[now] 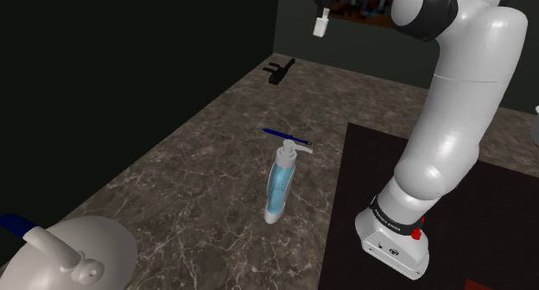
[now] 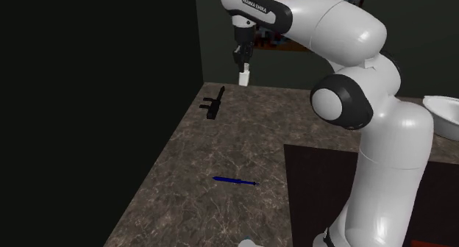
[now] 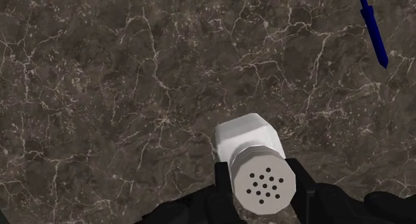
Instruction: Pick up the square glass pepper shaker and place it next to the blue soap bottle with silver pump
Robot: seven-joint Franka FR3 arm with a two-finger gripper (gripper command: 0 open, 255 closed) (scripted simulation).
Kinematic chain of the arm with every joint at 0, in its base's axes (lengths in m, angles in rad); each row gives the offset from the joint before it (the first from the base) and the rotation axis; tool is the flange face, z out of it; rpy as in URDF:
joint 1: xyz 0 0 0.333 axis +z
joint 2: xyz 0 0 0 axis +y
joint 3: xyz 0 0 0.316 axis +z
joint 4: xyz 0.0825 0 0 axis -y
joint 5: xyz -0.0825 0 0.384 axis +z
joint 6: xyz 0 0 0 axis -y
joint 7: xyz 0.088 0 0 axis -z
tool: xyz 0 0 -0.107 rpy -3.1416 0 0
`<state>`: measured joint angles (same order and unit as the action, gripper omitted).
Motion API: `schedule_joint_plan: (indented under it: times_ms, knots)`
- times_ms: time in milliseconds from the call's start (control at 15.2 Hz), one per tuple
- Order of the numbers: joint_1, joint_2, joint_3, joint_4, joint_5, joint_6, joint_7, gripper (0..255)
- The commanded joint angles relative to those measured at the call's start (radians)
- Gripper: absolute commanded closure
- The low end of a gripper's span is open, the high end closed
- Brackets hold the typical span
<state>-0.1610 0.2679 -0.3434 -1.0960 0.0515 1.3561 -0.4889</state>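
My black gripper (image 1: 322, 15) is raised high over the far end of the counter and is shut on a small white square pepper shaker (image 1: 322, 26). In the second exterior view the shaker (image 2: 243, 76) hangs below the gripper (image 2: 242, 64), well above the stone top. From the wrist, the shaker's perforated round cap (image 3: 264, 185) faces the camera, and the fingers (image 3: 223, 179) clasp the cap on both sides. The blue soap bottle (image 1: 280, 185) with its pale pump stands upright near the counter's middle, far below and nearer than the shaker.
A blue pen (image 1: 282, 137) lies just beyond the bottle, also seen as pen (image 2: 235, 181) and pen (image 3: 372, 26). A black gun-shaped object (image 1: 277, 71) lies near the far wall. A white kettle (image 1: 73, 255) sits near the front. A dark mat (image 1: 484, 211) holds the arm's base.
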Motion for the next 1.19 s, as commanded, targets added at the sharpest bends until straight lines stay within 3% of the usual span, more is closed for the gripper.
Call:
schedule_joint_plan:
  times_ms: [0, 528, 1122]
  knots:
    - [0.042, -0.081, 0.010, -0.106, -0.030, 0.028, 0.039, 255]
    - [0.161, -0.363, 0.101, -0.445, -0.114, 0.090, 0.232, 255]
    - [0.238, -0.576, 0.237, -0.667, -0.122, 0.090, 0.449, 255]
